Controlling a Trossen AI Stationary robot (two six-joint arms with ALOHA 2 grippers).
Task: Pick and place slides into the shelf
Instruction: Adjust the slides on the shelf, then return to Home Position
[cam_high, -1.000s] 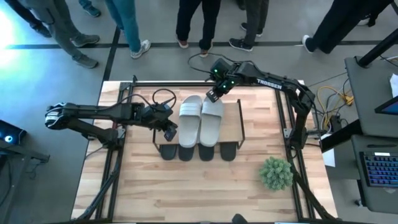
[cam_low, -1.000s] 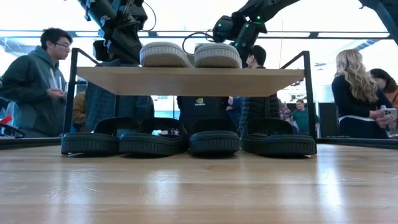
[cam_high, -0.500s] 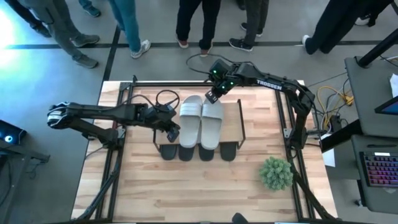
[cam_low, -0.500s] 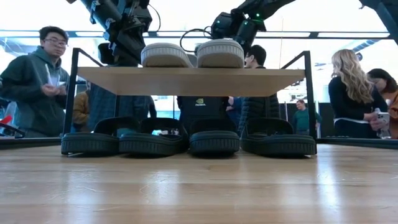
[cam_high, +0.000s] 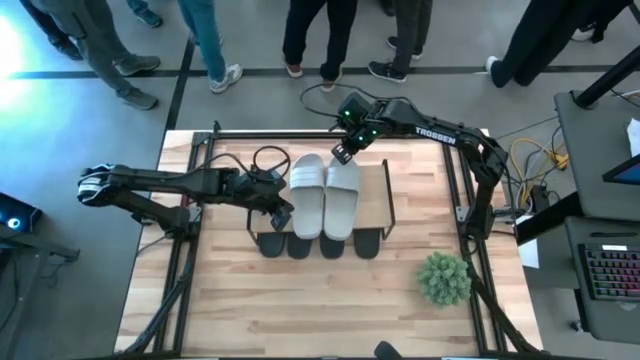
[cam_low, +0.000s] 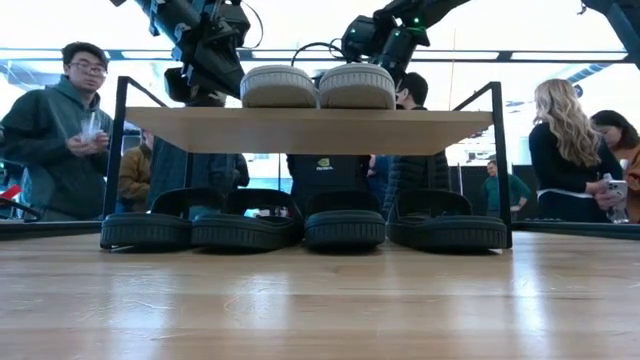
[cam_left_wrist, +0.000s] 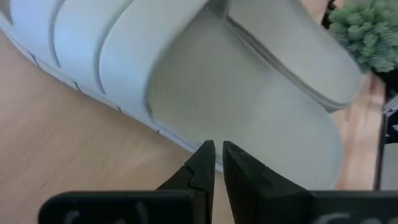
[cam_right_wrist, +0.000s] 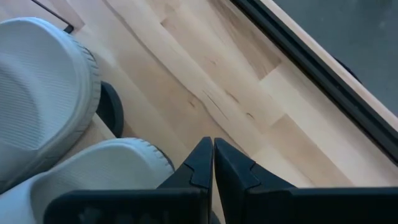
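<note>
High view: you have two pale slides (cam_high: 324, 194) lying side by side on the shelf (cam_high: 378, 192), which sits near the middle of the counter (cam_high: 300, 310). Four black slides (cam_high: 318, 244) poke out from under its 6 o'clock edge. Your left gripper (cam_high: 283, 213) stands at the 9 o'clock flank of the left pale slide, jaws nearly closed, holding nothing. Your right gripper (cam_high: 341, 155) sits at the 12 o'clock end of the right pale slide, jaws fully closed, empty.

Low view: the pale pair (cam_low: 318, 86) rests flat on the top board; the black four (cam_low: 300, 230) line the counter beneath, touching or nearly so.

Left wrist view: the tips (cam_left_wrist: 214, 163) meet the sidewall of the pale slide (cam_left_wrist: 249, 118) low down, just above the board.

Right wrist view: the closed tips (cam_right_wrist: 210, 160) hover just beside a ribbed toe rim (cam_right_wrist: 112, 163); I cannot tell whether they touch.

Assessment: judged light, foam-like and springy, with a matte, grippy skin. Closed jaws will nudge them readily, so expect skidding on smooth wood. To lift, take the strap or pinch a sidewall rim.
</note>
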